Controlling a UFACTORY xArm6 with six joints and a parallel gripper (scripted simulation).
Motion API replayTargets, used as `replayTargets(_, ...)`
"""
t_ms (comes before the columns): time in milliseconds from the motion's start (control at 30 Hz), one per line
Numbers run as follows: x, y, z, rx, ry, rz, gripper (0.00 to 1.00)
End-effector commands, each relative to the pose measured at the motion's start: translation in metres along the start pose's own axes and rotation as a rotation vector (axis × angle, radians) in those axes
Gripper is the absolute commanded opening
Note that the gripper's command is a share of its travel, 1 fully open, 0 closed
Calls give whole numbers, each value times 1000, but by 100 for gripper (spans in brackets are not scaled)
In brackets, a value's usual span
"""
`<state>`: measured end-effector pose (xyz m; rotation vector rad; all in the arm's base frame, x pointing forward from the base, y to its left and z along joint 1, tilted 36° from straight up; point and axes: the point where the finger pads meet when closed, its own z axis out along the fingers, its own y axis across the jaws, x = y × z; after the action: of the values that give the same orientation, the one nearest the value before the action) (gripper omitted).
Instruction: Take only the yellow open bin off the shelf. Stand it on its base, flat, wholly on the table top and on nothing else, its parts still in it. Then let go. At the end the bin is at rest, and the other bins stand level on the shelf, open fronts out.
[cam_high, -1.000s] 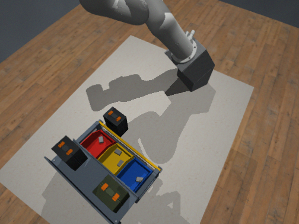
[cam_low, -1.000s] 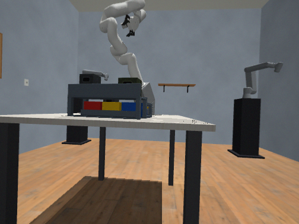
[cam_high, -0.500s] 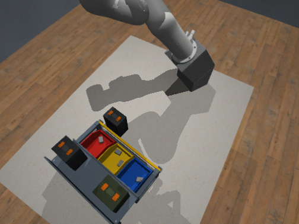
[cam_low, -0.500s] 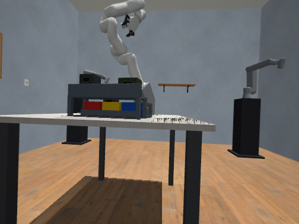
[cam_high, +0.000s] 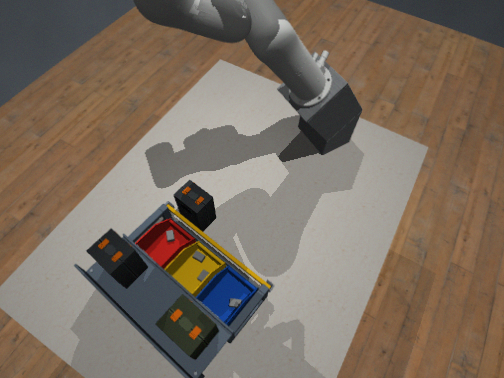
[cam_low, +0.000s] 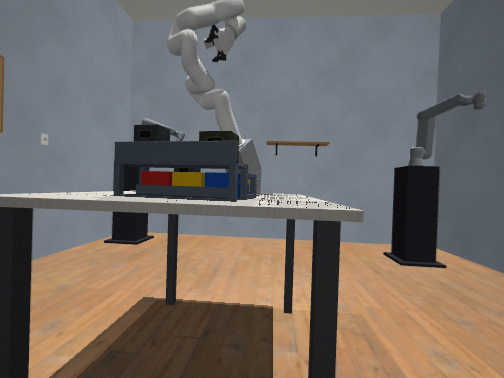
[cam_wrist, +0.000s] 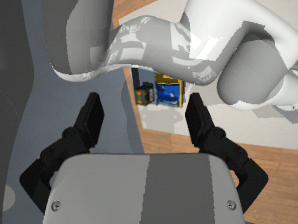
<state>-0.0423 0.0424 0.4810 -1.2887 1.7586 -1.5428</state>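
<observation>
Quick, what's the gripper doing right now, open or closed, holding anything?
Gripper: open wide, holding nothing, high above the shelf.

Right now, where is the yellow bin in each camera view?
Top: yellow bin, lower left, middle slot of the shelf.
Exterior: left of centre, between red bin and blue bin.
Wrist: small yellow patch near centre, behind the arm.
Shared landmark: the blue bin beside it.

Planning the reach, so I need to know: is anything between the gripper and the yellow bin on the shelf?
No. The open, empty gripper is high above the table. The yellow bin sits between the red bin and blue bin, with the shelf's top board beside it, not blocking a straight descent.
</observation>
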Motion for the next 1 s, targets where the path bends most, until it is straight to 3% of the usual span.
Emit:
replayTargets(0,47,7,9,128,-33,-213,100)
replayTargets(167,47,7,9,128,-33,-213,100)
replayTargets(200,10,1,2,26,-7,-44,100)
replayTargets(333,49,7,9,133,-34,-220,100)
replayTargets(733,49,7,9,133,-34,-220,100)
replayTargets(767,11,2,2,30,-8,-52,100)
replayTargets(900,50,7,9,137,-35,-228,100)
replayTargets(967,50,7,9,137,-35,-228,100)
